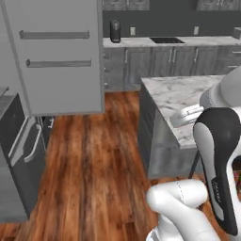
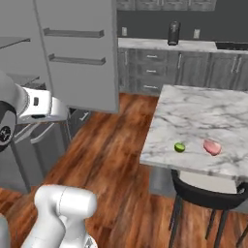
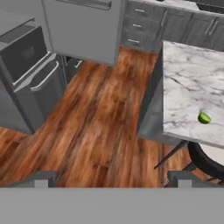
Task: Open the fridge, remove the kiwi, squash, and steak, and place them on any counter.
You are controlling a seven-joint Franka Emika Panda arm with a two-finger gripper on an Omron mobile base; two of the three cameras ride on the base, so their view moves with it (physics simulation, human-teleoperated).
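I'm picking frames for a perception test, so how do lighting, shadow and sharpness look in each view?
Left base view: even flat light, arm close and soft-edged. Right base view: kiwi and steak on the counter cast barely any shadow, no glare. Hand view: floor grain slightly blurred, kiwi small but distinct.

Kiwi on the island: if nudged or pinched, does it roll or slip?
The kiwi looks small and rounded, so a sideways nudge would probably roll it. It sits near the counter edge, so it could fall to the floor. Its curved skin may slip between flat fingers.
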